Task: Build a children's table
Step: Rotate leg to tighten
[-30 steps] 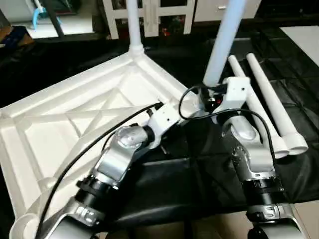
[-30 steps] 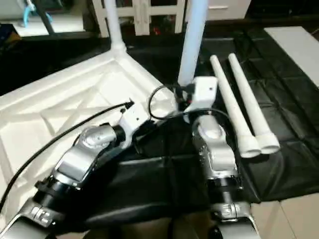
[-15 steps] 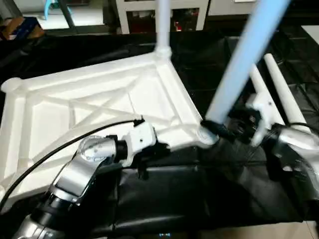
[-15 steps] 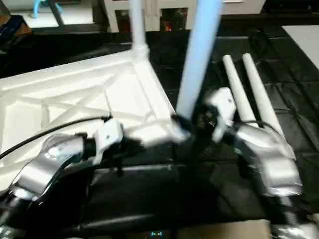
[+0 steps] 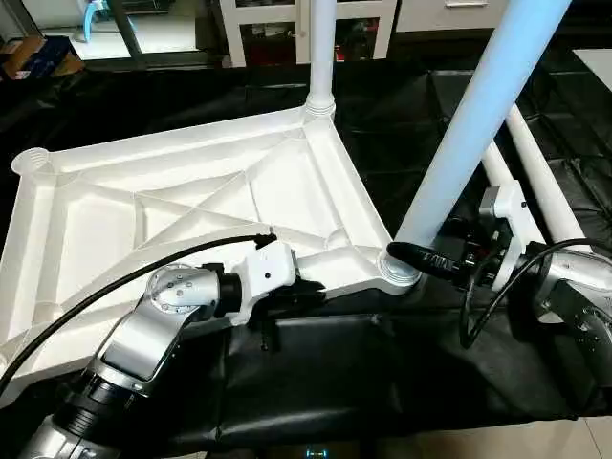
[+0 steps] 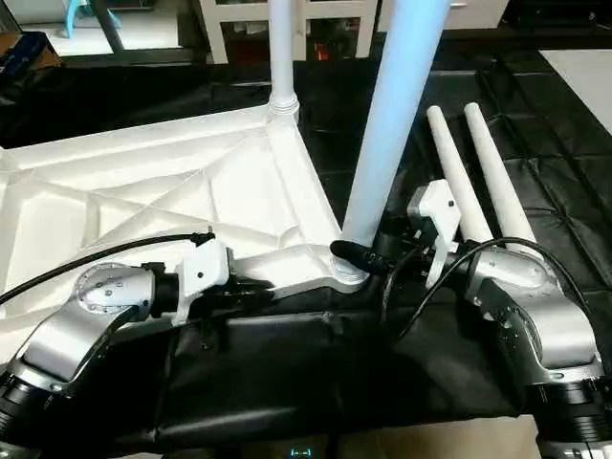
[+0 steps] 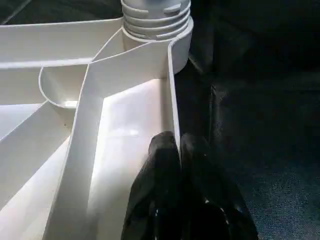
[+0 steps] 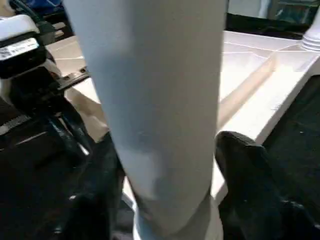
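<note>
- The table top point(image 5: 191, 206) lies underside up on the black mat point(image 5: 382, 373), with dark floor open in front of me.
- Two legs stand upright in its corner sockets: the near leg point(image 5: 473, 124) and the far one point(image 5: 322, 48).
- Two spare legs point(image 6: 478, 182) lie flat side by side, pointing away.
- My right gripper point(image 8: 170, 165) straddles the near leg's base, fingers point(image 8: 245, 175) spread to either side of it.
- My left gripper point(image 7: 180, 150) pinches the top's near rim, fingers pressed together.

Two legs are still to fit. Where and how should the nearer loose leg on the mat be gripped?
Grip the nearer loose white tapered tube leg mid-shaft from above, fingers across its width. It lies flat on the black mat beside the other loose leg, with a gap between their shafts.
</note>
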